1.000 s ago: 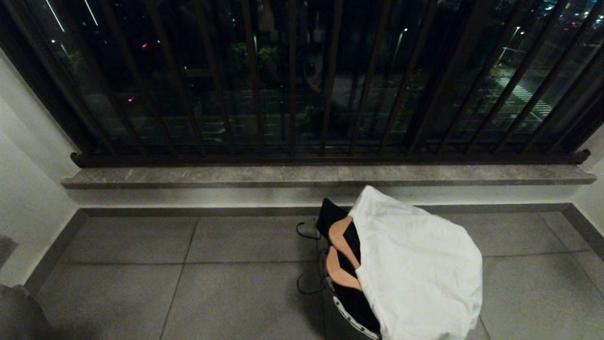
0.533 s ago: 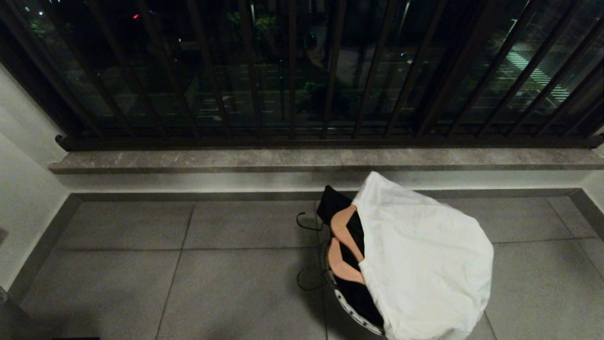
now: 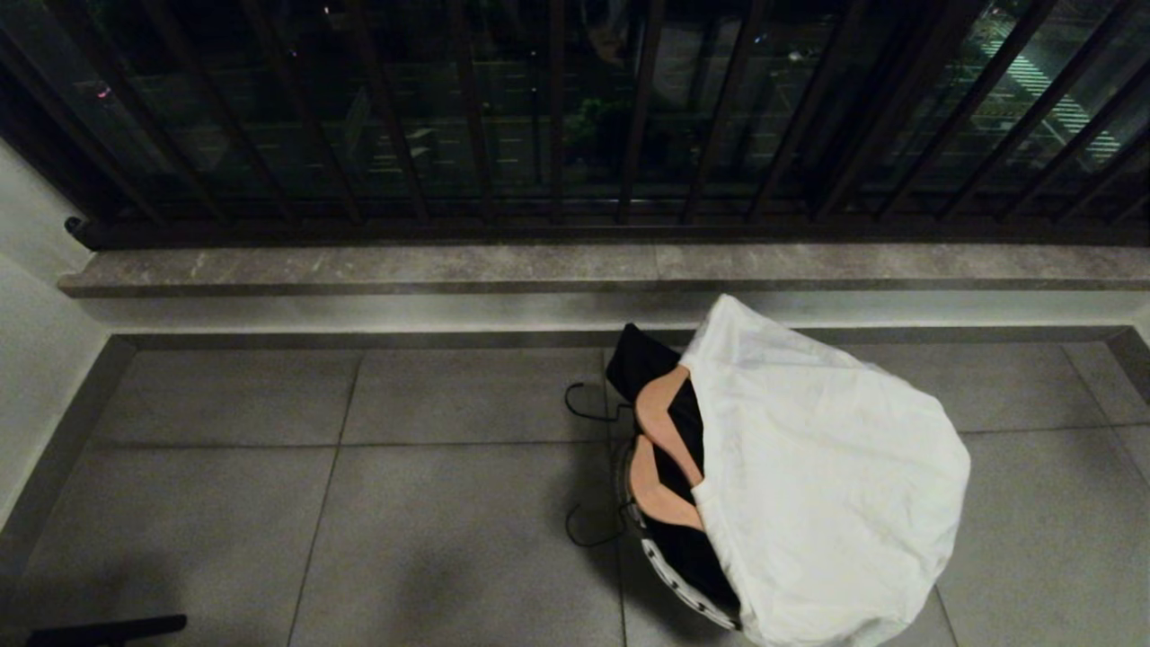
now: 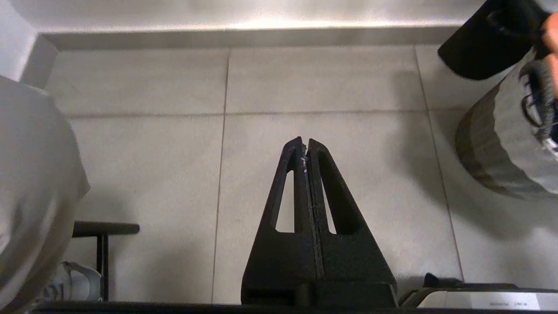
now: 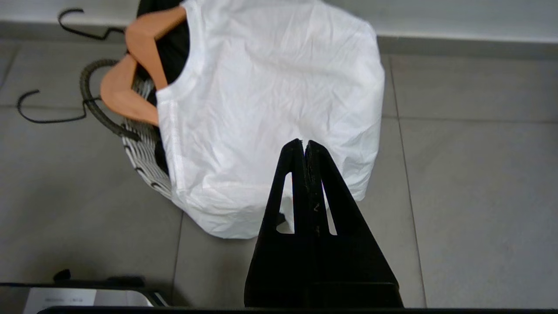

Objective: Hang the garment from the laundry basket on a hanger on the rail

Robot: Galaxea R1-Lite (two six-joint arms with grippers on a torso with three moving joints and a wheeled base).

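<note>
the laundry basket (image 3: 676, 575) serves as the landmark here: it stands on the grey tiled floor (image 3: 269, 503) just in front of the stone ledge (image 3: 359, 265) that runs under the dark balustrade (image 3: 557, 117).

well to the left of the basket, the left gripper (image 4: 304, 146) hangs over bare tile, its two black fingers pressed together along their whole length so that only a thin seam shows between them. it holds nothing and touches nothing. in its wrist view the basket's ribbed side (image 4: 501, 144) shows off to one edge, apart from the fingertips.

at the basket itself, two thin dark hanger hooks (image 3: 588, 409) stick out over the floor on its left side. two wooden hangers (image 3: 660, 449) lie across the opening on top of a black garment (image 3: 642, 364), whose corner pokes up toward the ledge. a white garment (image 3: 827, 485) is draped over the right part of the basket, covering most of the rim and spilling down toward the floor on that side.

over the right side of the basket, the right gripper (image 5: 304, 146) is closed tight as well, fingers flat against each other with nothing between them. its tip lines up over the white garment in the wrist view; whether it touches the cloth cannot be told.
</note>
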